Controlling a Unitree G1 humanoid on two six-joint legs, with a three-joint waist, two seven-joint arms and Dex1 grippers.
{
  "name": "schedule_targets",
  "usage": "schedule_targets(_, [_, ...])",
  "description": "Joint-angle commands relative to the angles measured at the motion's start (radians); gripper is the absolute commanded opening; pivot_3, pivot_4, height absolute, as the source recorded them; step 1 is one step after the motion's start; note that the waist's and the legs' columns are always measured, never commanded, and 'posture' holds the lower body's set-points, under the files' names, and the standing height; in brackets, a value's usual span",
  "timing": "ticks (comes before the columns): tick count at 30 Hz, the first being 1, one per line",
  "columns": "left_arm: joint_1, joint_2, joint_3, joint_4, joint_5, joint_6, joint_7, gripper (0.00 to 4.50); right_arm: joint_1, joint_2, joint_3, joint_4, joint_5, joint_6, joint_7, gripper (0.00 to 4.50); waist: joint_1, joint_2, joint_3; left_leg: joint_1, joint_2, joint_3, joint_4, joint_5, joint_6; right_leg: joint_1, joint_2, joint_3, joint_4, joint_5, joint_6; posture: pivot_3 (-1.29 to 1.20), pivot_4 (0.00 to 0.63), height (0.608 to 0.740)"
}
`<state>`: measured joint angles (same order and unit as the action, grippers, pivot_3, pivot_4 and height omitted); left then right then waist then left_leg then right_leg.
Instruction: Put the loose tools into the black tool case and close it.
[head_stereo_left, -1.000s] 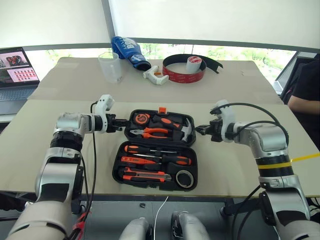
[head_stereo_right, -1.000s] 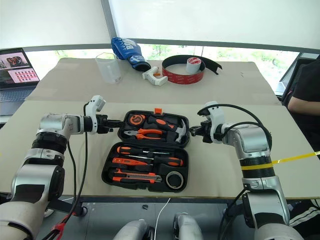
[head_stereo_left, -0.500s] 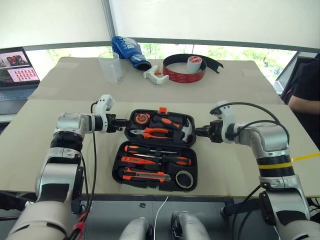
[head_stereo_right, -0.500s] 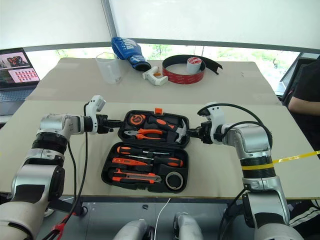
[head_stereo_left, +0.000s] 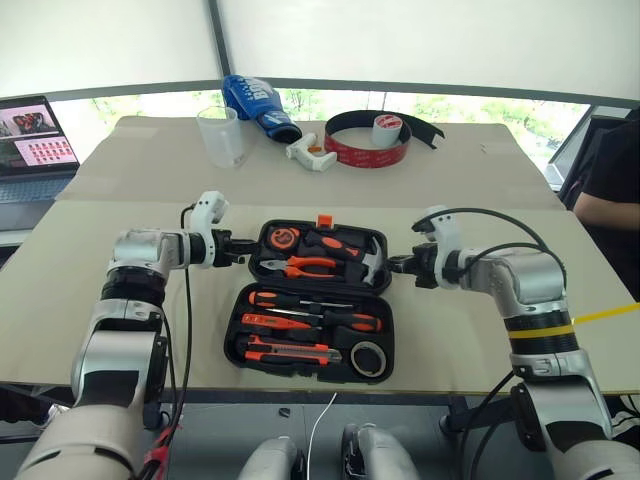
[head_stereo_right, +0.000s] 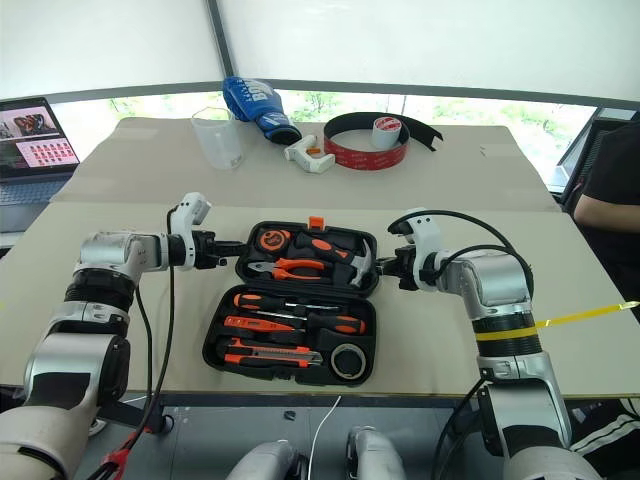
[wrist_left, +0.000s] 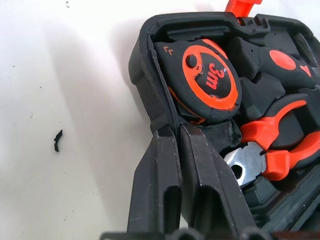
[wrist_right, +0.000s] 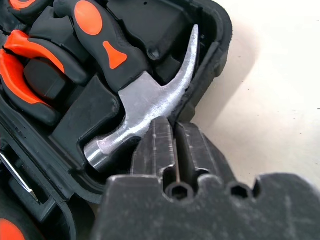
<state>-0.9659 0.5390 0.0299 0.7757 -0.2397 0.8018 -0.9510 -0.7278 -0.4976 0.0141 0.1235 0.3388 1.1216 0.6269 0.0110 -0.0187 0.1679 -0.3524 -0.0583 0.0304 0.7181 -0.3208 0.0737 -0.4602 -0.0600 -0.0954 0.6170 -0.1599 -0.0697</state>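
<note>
The black tool case (head_stereo_left: 312, 300) lies open flat near the front edge of the table (head_stereo_left: 480, 180), midway along it, with two long screwdrivers (head_stereo_left: 315, 312), the utility knife (head_stereo_left: 288, 352) and the small tape roll (head_stereo_left: 369, 357) seated in its near half. The left gripper (head_stereo_left: 243, 247) is pinched closed on the left rim of the far half, beside the tape measure (wrist_left: 210, 80). The right gripper (head_stereo_left: 396, 264) is pinched closed on the right rim, by the hammer (wrist_right: 135, 107).
</note>
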Motion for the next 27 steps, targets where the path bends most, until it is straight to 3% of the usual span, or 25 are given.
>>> schedule_targets(1, [0.021,-0.014,0.056,-0.082,-0.039,-0.059,0.022,0.00,0.001,0.004,-0.030,-0.064,0.018,-0.002,-0.020,0.01,0.000,0.000,0.000,0.000,0.000,0.000,0.000,0.000,0.000,0.000,0.000,0.000,0.000,0.000,0.000,0.00,0.150,0.730])
schedule_targets(9, [0.105,-0.024,0.178,-0.329,-0.101,-0.206,0.103,0.00,-0.014,0.025,-0.064,-0.175,-0.024,-0.205,-0.090,0.01,0.000,0.000,0.001,-0.008,0.000,0.000,0.000,0.000,0.000,-0.009,0.000,0.000,0.001,0.000,-0.001,0.00,0.150,0.730])
schedule_targets(12, [0.149,-0.020,0.181,-0.410,-0.113,-0.244,0.100,0.00,0.007,0.016,-0.047,-0.212,-0.052,-0.291,-0.098,0.01,0.000,0.000,0.001,-0.018,0.000,0.002,0.004,0.001,0.001,-0.020,0.000,0.000,0.011,0.001,-0.002,0.00,0.150,0.730])
schedule_targets(18, [0.310,0.001,0.116,-0.579,-0.059,-0.360,0.083,0.00,0.148,-0.021,0.045,-0.286,-0.155,-0.523,-0.074,0.01,-0.002,0.000,0.001,-0.018,-0.001,0.003,0.002,0.001,0.001,-0.021,0.000,0.000,0.008,0.001,-0.001,0.00,0.150,0.730])
schedule_targets(23, [0.430,-0.003,0.080,-0.628,0.030,-0.569,0.143,0.00,0.268,-0.010,0.074,-0.305,-0.255,-0.751,-0.121,0.01,0.001,0.000,0.001,-0.009,-0.001,0.004,0.001,0.000,-0.001,-0.012,0.000,0.001,0.002,0.000,-0.001,0.00,0.150,0.730])
schedule_targets(27, [0.491,-0.012,0.091,-0.674,0.036,-0.621,0.193,0.00,0.357,-0.016,0.066,-0.321,-0.288,-0.860,-0.124,0.01,0.001,0.000,0.001,0.005,0.001,0.004,-0.005,-0.003,-0.008,0.002,0.001,0.001,-0.004,-0.001,0.000,0.00,0.150,0.730])
